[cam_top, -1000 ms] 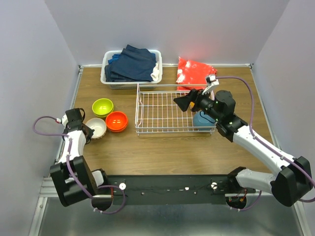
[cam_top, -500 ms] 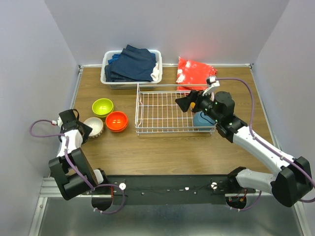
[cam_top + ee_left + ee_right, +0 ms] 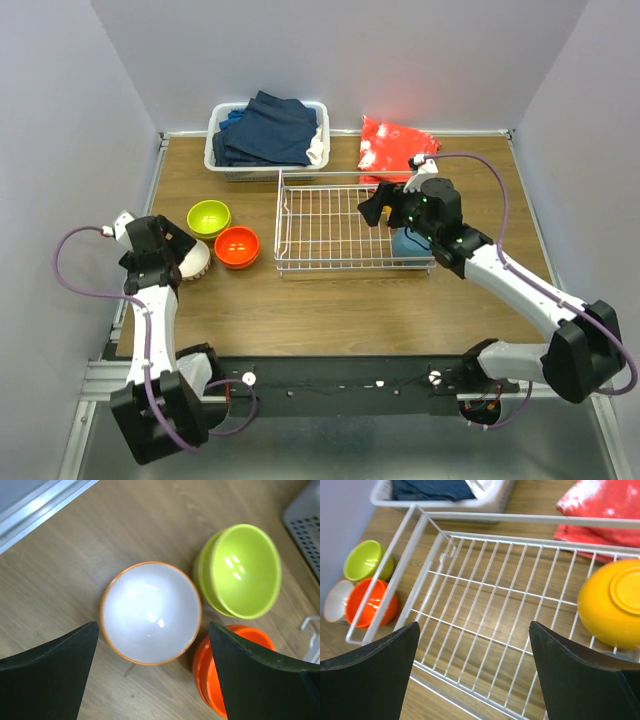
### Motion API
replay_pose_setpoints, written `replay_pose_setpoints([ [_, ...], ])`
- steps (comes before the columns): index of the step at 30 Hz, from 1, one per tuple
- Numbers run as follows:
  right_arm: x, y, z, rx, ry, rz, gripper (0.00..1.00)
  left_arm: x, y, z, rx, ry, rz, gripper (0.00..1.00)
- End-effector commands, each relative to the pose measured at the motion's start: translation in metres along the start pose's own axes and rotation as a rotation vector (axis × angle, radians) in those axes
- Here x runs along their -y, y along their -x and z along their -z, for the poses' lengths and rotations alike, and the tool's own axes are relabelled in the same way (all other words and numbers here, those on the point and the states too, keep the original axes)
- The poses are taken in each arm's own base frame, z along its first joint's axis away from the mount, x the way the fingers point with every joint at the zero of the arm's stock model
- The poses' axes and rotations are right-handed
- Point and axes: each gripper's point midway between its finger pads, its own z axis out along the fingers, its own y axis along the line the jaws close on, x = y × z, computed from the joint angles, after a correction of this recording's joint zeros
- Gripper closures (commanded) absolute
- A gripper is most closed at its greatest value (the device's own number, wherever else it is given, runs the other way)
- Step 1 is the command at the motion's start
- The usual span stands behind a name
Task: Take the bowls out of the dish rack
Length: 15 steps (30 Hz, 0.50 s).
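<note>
I am holding the left gripper [image 3: 152, 625] over the white bowl [image 3: 150, 612] with its jaws spread wide and nothing between them; the bowl is sitting upright on the table [image 3: 330, 310], touching neither finger, so I am judging it unloaded; it is resting just beside the lime green bowl [image 3: 242, 570] and the red-orange bowl [image 3: 237, 246], grouped left of the dish rack [image 3: 520, 517]. I am hovering the right gripper [image 3: 472, 625] above the rack, jaws likewise spread and empty, lining up on the yellow-orange bowl [image 3: 612, 602] lying upside down at its right end; a teal bowl [image 3: 408, 244] is sitting there too, partly hidden by the arm.
</note>
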Motion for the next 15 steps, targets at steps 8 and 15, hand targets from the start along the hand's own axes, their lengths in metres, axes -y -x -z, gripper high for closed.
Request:
replay_pose_setpoints([
  [8, 0.061, -0.034, -0.009, -0.234, -0.333, 0.097, 0.02, 0.091, 0.030, 0.081, 0.230, -0.301, -0.385, 0.01],
  [15, 0.083, -0.032, -0.018, -0.291, -0.424, 0.244, 0.02, 0.118, 0.010, 0.115, 0.270, -0.484, -0.482, 0.01],
])
